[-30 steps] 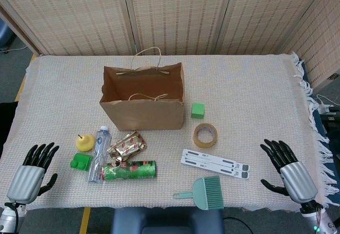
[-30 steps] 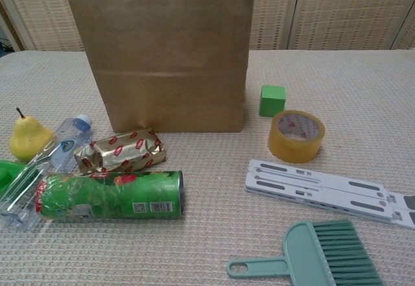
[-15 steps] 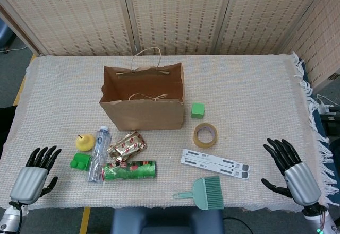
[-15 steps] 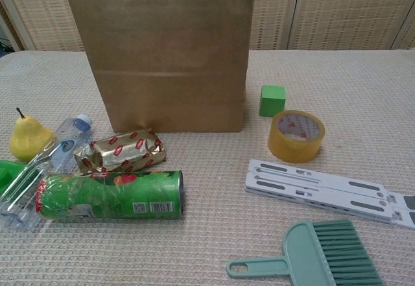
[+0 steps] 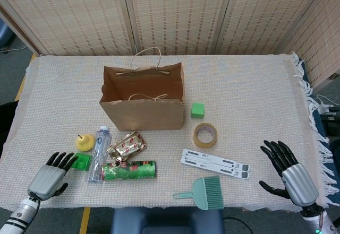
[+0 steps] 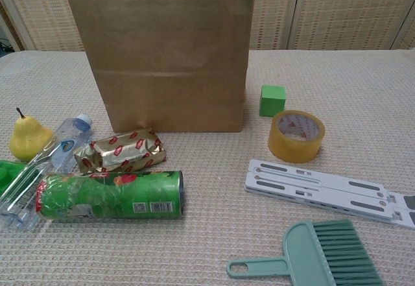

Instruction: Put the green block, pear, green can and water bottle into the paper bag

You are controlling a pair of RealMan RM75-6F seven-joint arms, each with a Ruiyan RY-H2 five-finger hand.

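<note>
The brown paper bag (image 5: 142, 114) (image 6: 168, 59) stands open in the middle of the table. A green block (image 5: 197, 110) (image 6: 272, 100) sits just right of it. In front of the bag on the left lie the yellow pear (image 5: 84, 143) (image 6: 27, 137), the clear water bottle (image 5: 98, 157) (image 6: 39, 169) and the green can (image 5: 130, 170) (image 6: 110, 195) on its side. My left hand (image 5: 50, 176) hovers open at the front left, fingertips close to a green piece (image 5: 81, 162). My right hand (image 5: 289, 174) is open at the front right, far from everything. Neither hand shows in the chest view.
A gold-wrapped pack (image 5: 126, 145) (image 6: 123, 150) lies between bag and can. A tape roll (image 5: 205, 135) (image 6: 296, 135), a white folding stand (image 5: 214, 163) (image 6: 324, 192) and a teal hand brush (image 5: 204, 191) (image 6: 324, 257) lie on the right front. Woven screens stand behind the table.
My left hand has moved down, toward the green piece beside the bottle. My right hand has barely shifted. No object has moved.
</note>
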